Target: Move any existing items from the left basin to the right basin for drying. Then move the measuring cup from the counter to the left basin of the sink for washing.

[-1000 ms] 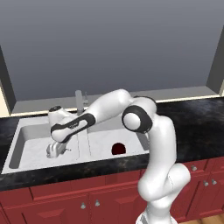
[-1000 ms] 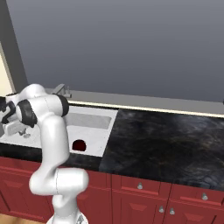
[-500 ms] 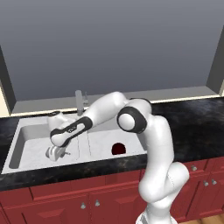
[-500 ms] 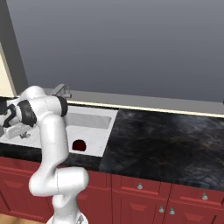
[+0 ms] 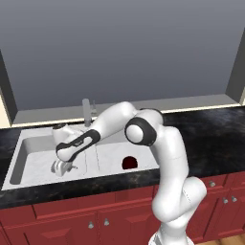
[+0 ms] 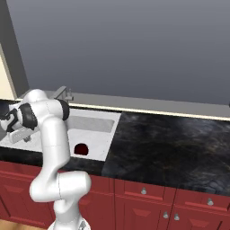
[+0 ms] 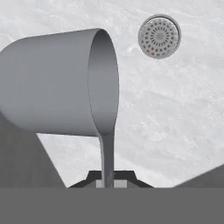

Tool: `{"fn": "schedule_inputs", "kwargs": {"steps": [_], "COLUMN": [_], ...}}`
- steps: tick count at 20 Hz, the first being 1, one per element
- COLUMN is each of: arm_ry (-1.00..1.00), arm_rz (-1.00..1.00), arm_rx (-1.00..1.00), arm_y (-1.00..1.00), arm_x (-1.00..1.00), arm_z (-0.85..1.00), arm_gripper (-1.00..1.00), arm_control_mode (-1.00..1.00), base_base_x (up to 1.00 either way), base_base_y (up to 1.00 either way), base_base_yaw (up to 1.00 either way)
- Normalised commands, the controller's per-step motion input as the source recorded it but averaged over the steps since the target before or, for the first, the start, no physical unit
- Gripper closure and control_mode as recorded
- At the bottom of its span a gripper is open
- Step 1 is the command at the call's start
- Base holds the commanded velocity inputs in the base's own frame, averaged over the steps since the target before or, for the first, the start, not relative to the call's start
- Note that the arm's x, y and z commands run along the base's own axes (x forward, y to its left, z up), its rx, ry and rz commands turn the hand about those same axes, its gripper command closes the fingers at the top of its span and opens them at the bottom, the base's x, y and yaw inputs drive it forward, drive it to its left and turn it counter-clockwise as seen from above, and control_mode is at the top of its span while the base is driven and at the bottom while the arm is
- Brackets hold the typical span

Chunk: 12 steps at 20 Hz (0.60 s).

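The measuring cup is a grey metal cup, tilted on its side in the hand view, with its thin handle running down between my fingertips. My gripper is shut on that handle. Seen from the left base, the gripper and the cup are low inside the left basin, above its marbled floor and near the round steel drain. The right base view has the hand at the far left edge. I cannot tell whether the cup touches the floor.
A dark red rounded object lies in the right basin, also seen from the other side. The faucet stands behind the divider. Black speckled counter stretches to the right above red cabinets.
The hand has sunk slightly lower in the left basin with the cup in its grip. The dark red object has not moved.
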Motion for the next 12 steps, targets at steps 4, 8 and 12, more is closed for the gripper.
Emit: {"fn": "schedule_inputs", "kwargs": {"steps": [4,8,12], "arm_ry": [-0.05,-0.01,0.0], "arm_rz": [0.0,0.0,0.0], "arm_rx": [-0.04,-0.01,0.0], "arm_y": [0.0,0.01,0.0], "arm_x": [0.26,0.2,0.15], "arm_z": [0.0,-0.11,-0.21], "arm_gripper": [1.0,1.0,1.0], "arm_control_mode": [-1.0,-1.0,-1.0], "base_base_x": [0.0,0.0,0.0], "base_base_y": [0.0,0.0,0.0], "base_base_yaw": [0.0,0.0,0.0]}}
